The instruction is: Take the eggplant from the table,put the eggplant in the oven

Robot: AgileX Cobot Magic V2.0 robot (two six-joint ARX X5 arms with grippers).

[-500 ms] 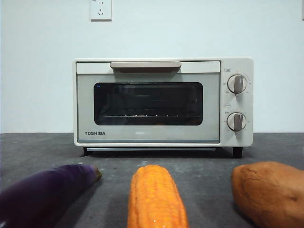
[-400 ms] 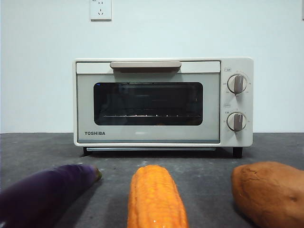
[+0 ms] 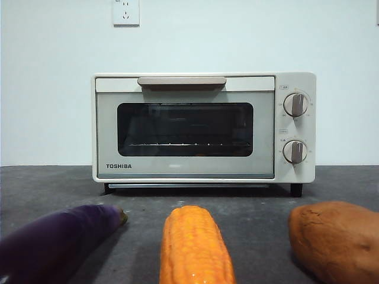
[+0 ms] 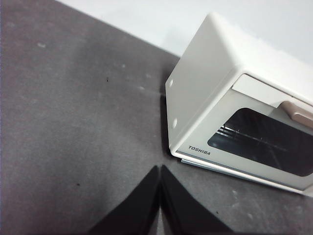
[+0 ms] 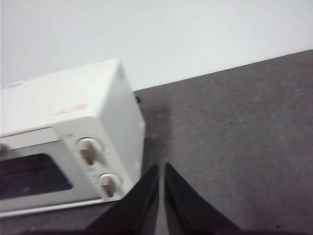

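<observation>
Front view first: the long, glossy dark purple eggplant [image 3: 56,241] lies on the flat dark grey speckled table [image 3: 142,219] at the near left, its brownish stem end turned toward the middle. Just beside it sits an orange-yellow corn cob [image 3: 194,245], and further right a reddish-brown sweet potato [image 3: 336,241]; all three rest apart from one another in a row. Behind them, well apart, stands the cream-white boxy TOSHIBA toaster oven [image 3: 204,127] with its door closed — the dark glass window shows a wire rack inside, the beige bar handle [image 3: 182,81] runs along the top of the door, and two round knobs [image 3: 295,128] sit one above the other on the right. A white wall socket [image 3: 125,12] is on the wall above. No arm shows in this view.

Left wrist view: the left gripper [image 4: 160,171] hangs over bare table near the oven's left front corner, its two black jaws pressed together at the tips, holding nothing. The eggplant is out of sight here, so its place relative to this pincer cannot be told.

Right wrist view: the right gripper [image 5: 161,169] hangs over table just beside the oven's knob side — jaws nearly closed with only a thin slit between them, empty. The eggplant is not visible here either.
</observation>
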